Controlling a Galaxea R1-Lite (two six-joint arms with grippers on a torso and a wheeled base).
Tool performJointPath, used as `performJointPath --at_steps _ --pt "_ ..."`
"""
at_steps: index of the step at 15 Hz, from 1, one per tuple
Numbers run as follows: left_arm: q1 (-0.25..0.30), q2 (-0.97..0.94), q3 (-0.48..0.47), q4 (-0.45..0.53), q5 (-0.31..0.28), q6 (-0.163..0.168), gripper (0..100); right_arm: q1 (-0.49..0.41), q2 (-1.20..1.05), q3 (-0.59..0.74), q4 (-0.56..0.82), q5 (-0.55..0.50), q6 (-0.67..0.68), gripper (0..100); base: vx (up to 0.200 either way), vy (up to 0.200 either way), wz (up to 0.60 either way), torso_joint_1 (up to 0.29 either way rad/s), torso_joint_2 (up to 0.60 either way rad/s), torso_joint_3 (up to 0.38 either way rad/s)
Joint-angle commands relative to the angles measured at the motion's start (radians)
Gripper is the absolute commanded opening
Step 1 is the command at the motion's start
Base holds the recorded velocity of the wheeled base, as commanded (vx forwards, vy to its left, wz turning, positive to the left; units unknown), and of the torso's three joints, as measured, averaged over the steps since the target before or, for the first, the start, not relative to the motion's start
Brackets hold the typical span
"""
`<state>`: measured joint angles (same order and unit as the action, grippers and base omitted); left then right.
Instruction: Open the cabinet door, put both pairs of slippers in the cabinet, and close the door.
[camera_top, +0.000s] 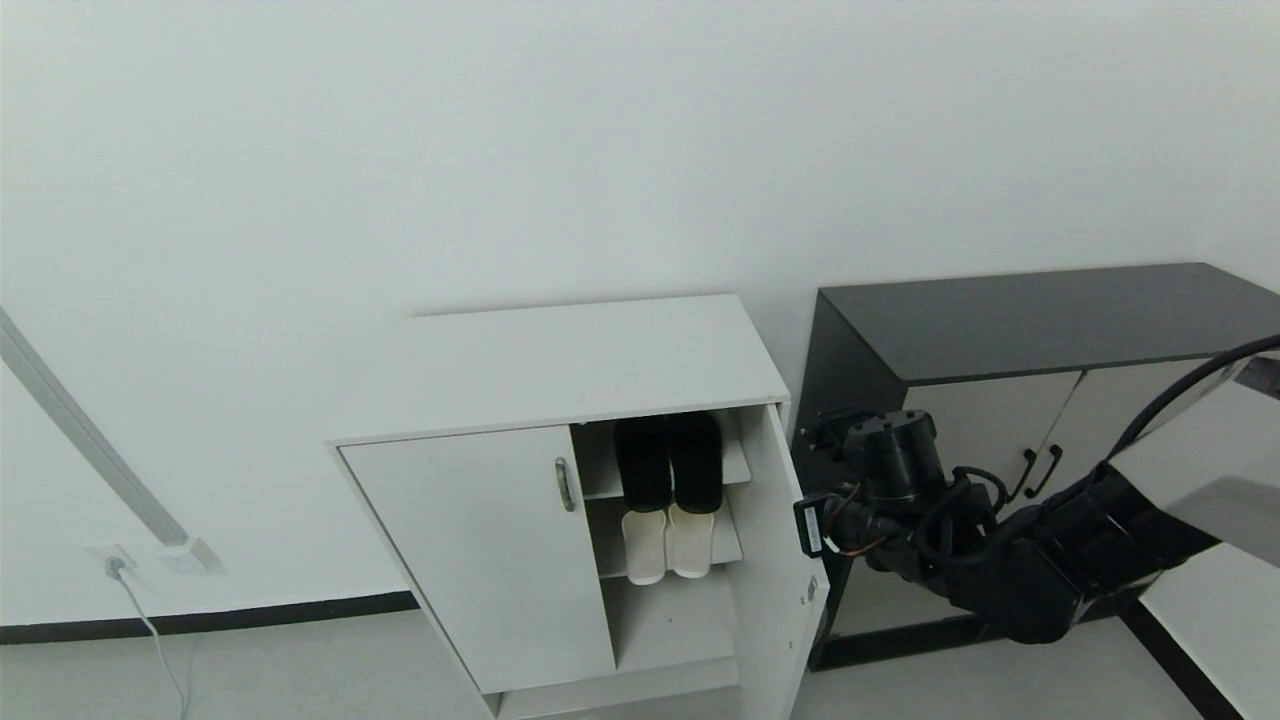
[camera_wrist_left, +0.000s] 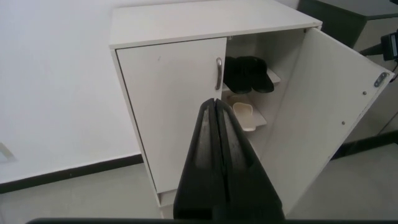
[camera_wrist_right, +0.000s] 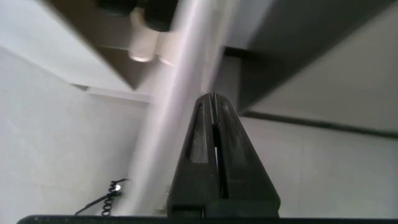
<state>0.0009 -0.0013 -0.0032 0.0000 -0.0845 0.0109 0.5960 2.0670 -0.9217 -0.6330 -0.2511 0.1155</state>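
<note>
We find the right gripper (camera_wrist_right: 213, 98) pinched closed and empty, just outside the open door (camera_top: 780, 560). The black slippers (camera_top: 668, 462) and white slippers (camera_top: 668, 540) sit shelved beyond it. We judge the panel light, stiff and free-swinging; push its outer face near the free edge.

Head and left wrist cameras share the cabinet (camera_top: 580, 360) (both from above).

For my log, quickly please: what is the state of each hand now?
Left hand: closed, holding nothing.
Right hand: closed, holding nothing.
</note>
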Motion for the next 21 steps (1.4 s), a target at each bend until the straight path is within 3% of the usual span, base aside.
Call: performJointPath --at_steps 1,6,11,15,21 --pt "0.001 0.001 0.000 0.000 0.000 0.000 0 0.035 0.002 0.004 -0.013 0.030 0.003 0 0.000 0.000 0.00 0.000 0.00 0.000" --pt "0.001 0.001 0.000 0.000 0.000 -0.002 0 0.064 -0.018 0.017 -0.037 0.062 0.010 0 0.000 0.000 0.00 0.000 0.00 0.000" --pt "0.001 0.001 0.000 0.000 0.000 -0.002 0 0.064 -0.018 0.103 -0.202 0.107 0.000 0 0.000 0.000 0.00 0.000 0.00 0.000" --pt "0.001 0.001 0.000 0.000 0.000 0.000 0 0.064 -0.027 0.126 -0.238 0.111 0.000 0 0.000 0.000 0.00 0.000 0.00 0.000" --pt "0.001 0.001 0.000 0.000 0.000 0.000 0 0.059 -0.022 0.363 -0.444 0.245 -0.023 0 0.000 0.000 0.00 0.000 0.00 0.000"
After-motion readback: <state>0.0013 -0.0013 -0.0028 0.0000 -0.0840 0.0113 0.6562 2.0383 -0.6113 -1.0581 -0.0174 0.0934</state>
